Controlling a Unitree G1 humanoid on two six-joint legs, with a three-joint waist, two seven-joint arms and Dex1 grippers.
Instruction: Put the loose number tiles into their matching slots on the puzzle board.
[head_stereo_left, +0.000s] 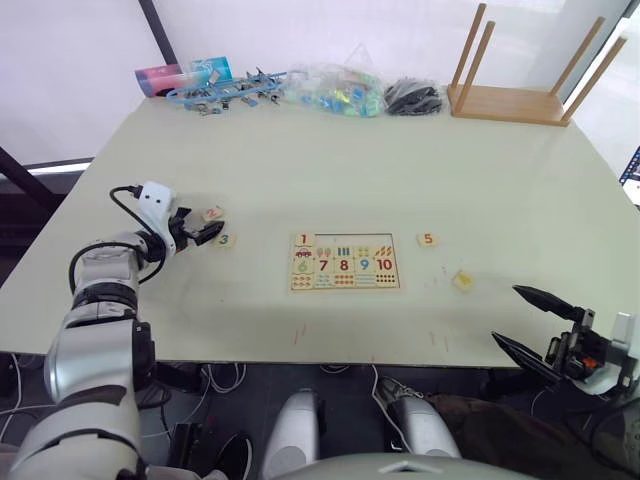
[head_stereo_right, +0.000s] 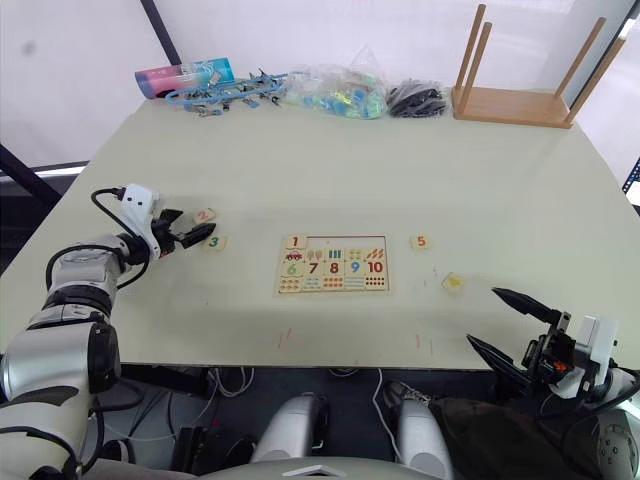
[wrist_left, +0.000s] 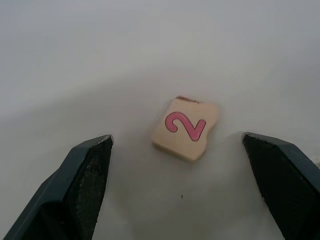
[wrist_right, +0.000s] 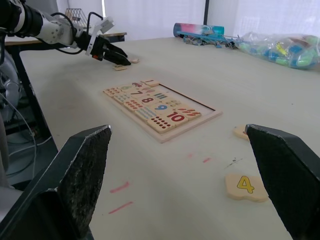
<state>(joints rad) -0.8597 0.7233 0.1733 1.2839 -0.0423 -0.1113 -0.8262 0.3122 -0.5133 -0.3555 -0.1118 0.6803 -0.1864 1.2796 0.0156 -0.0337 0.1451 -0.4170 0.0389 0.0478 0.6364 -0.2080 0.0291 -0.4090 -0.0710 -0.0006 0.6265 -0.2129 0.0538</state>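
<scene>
Lying on table (head_stereo_left: 400, 170): puzzle board (head_stereo_left: 344, 262) is sitting centrally, tile 1 (head_stereo_left: 304, 240) filling its end slot.
Left gripper (wrist_left: 182, 172): fingers are gaping wide, flanking pink 2 tile (wrist_left: 186, 128) without touching.
Right gripper (head_stereo_left: 520, 318): spread open, empty, hovering at board's 4 o'clock.
Tiles: 3 (head_stereo_left: 226, 240) at 9 o'clock; 5 (head_stereo_left: 428, 239), 4 (head_stereo_left: 463, 281) toward 3 o'clock.

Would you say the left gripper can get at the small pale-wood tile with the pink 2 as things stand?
Probably yes. The left gripper is open, and the pale-wood tile with the pink 2 lies flat on the white table just ahead of its fingertips, nothing between.
</scene>
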